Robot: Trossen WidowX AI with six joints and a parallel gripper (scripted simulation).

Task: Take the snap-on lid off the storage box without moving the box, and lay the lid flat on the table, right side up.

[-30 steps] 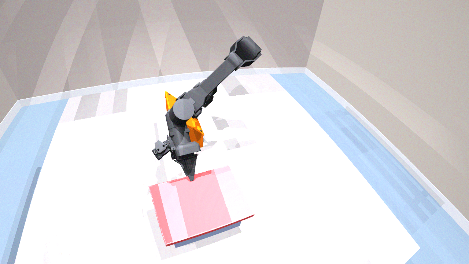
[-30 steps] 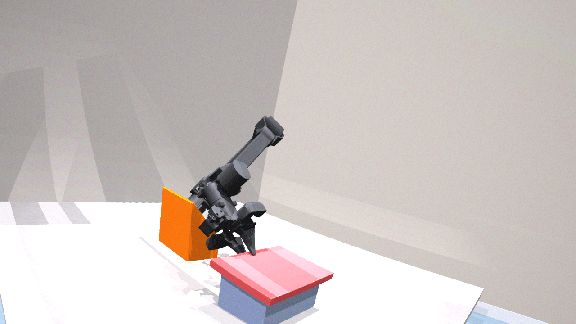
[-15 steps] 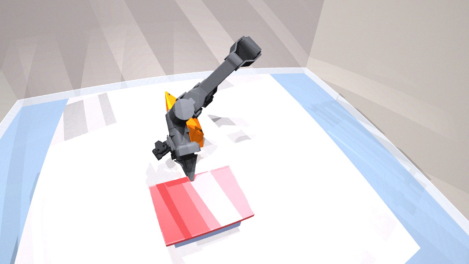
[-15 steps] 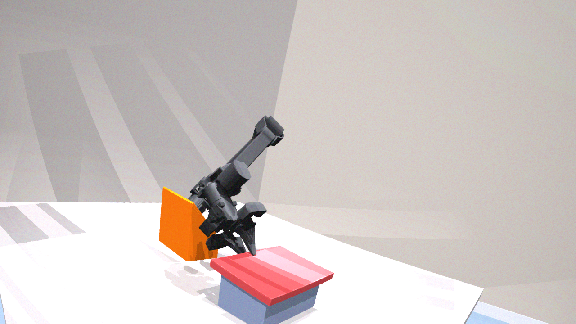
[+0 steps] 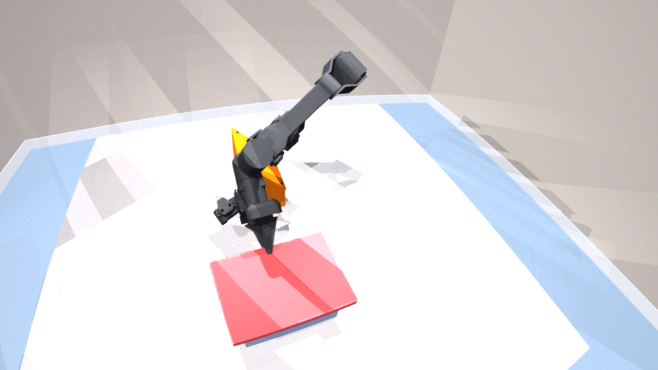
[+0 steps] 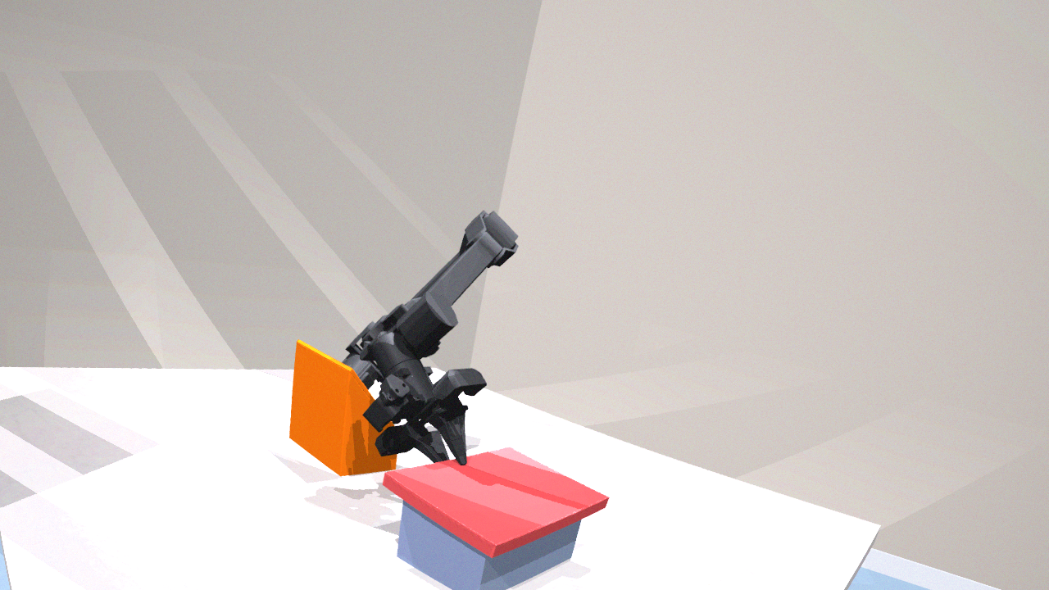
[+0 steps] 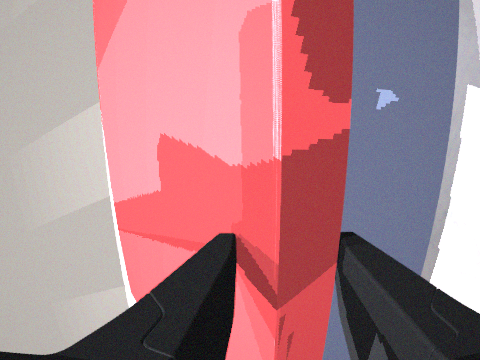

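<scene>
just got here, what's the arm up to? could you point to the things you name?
The gripper [image 5: 269, 251] [image 6: 452, 462] [image 7: 287, 240] is shut on one edge of the red lid [image 5: 285, 285] [image 6: 498, 498] [image 7: 190, 100], one finger on top and the other below the rim. The lid is on the blue-grey box [image 5: 294, 329] [image 6: 440, 542] [image 7: 400, 175], which stands on the white table [image 5: 437, 276] [image 6: 183, 528]. So the grip is made, but the lid is not off yet and still has to be laid flat on the table, right side up.
</scene>
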